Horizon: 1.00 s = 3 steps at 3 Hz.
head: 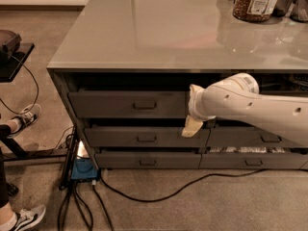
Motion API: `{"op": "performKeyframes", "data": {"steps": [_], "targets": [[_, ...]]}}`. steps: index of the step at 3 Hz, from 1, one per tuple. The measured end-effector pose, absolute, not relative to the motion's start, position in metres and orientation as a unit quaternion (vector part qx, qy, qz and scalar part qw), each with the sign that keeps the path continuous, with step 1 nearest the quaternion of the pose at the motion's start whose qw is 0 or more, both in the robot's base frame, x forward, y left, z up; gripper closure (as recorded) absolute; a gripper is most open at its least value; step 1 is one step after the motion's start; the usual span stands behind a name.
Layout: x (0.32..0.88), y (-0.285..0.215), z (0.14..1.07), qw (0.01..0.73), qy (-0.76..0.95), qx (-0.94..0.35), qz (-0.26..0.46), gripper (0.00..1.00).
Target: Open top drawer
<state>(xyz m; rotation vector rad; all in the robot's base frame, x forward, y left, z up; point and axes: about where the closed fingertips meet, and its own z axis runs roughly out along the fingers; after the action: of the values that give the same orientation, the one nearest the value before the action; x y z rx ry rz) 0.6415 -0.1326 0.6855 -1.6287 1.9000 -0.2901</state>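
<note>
The top drawer (110,105) is the tall dark grey front under the countertop's left side, with a small bar handle (144,106) at its middle. A dark gap runs above the front. My white arm reaches in from the right. The gripper (192,126) hangs at the drawer front's right end, well to the right of the handle, with its cream tip down over the row below. The drawer's inside is hidden.
Shorter grey drawers (144,138) sit below and to the right. A jar (255,1) stands on the countertop (159,28). Black cables (159,194) and a blue box (84,170) lie on the floor. A person's shoes (26,117) and a black stand (12,57) are at the left.
</note>
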Motion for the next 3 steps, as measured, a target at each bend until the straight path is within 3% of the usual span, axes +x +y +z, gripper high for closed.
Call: {"op": "performKeyframes", "data": {"steps": [1, 3], "targets": [[0.662, -0.151, 0.680, 0.279, 0.707, -0.632, -0.152, 0.00], [0.699, -0.157, 0.652, 0.292, 0.702, -0.640, -0.107, 0.00]]}}
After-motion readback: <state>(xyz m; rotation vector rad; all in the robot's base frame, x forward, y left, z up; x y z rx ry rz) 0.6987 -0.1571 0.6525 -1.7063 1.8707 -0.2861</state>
